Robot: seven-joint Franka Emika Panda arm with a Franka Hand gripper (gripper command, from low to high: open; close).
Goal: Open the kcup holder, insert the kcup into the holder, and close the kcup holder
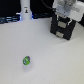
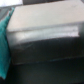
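The tool [image 1: 61,22] hangs at the far right of the exterior view, right over the top of the kcup holder [image 1: 61,31], the black boxy unit standing near the table's [image 1: 50,60] far edge. Whether its fingers are spread or pressed together cannot be told: the exterior view is too blurred, and the wrist view shows only a close dark slab, probably the kcup holder [image 2: 45,42], with a teal patch along one side. That closeness suggests the arm is placed to work the drawer first, so opening looks like the step in hand. The kcup [image 1: 26,61], a small green and blue pod, lies alone toward the table's near edge, well apart from the holder. A white column with blue lights stands beyond the far edge.
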